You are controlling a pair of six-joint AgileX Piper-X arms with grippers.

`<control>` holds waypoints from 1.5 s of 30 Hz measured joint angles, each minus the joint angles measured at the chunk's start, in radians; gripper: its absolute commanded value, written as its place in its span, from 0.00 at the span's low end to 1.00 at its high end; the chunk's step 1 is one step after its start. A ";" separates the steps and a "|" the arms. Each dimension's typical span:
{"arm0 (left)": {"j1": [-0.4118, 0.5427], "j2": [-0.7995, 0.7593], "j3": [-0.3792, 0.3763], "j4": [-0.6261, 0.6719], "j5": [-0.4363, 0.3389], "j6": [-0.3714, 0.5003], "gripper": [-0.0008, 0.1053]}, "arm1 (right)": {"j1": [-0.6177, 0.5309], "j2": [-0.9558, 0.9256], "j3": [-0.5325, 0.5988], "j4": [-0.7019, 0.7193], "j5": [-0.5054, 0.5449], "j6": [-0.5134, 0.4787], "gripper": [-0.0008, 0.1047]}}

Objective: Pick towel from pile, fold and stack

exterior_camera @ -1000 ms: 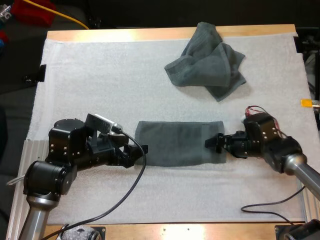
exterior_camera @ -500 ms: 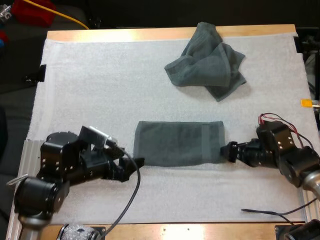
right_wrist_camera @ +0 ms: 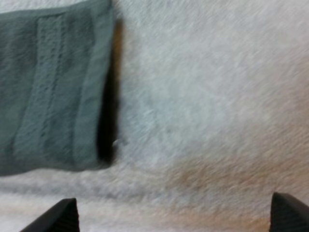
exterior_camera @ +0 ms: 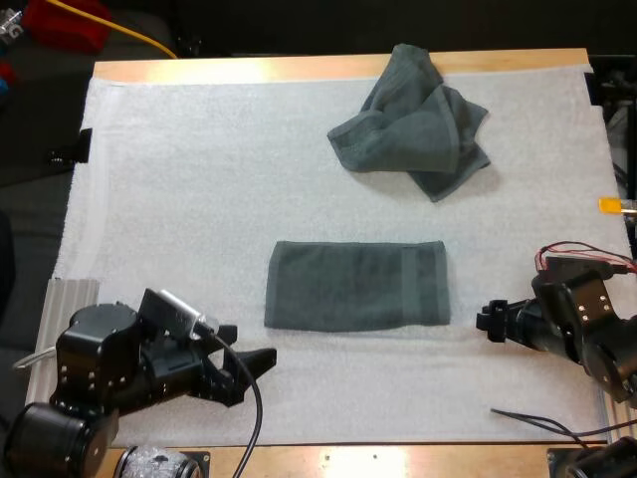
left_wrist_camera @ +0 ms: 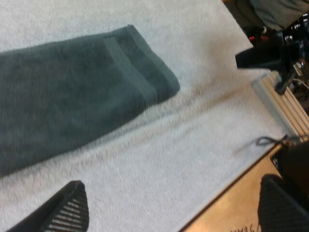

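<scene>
Left gripper point(exterior_camera: 247, 345): fingers apart, empty, folded towel point(exterior_camera: 356, 286) near, ahead. Right gripper point(exterior_camera: 487, 321): fingers apart, empty, near the folded towel's short edge. Crumpled towel point(exterior_camera: 413, 124) well beyond both.

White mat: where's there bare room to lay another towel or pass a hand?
Widest bare patch: far left of the white mat, beside the crumpled towel and beyond the folded towel. A bare band runs between the two towels. Crowded: the near side, where the left tool and right tool sit off the folded towel's near corners.
</scene>
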 measured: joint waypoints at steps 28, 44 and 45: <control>0.000 -0.023 0.000 0.055 0.000 0.000 0.67 | -0.122 0.266 0.000 -0.255 -0.245 -0.084 0.72; 0.000 -0.023 0.000 0.086 0.000 0.000 0.67 | -0.294 0.548 -0.001 -0.477 -0.757 -0.045 0.72; 0.000 -0.023 0.000 0.092 0.000 0.000 0.67 | -0.294 0.562 -0.001 -0.492 -0.759 -0.034 0.72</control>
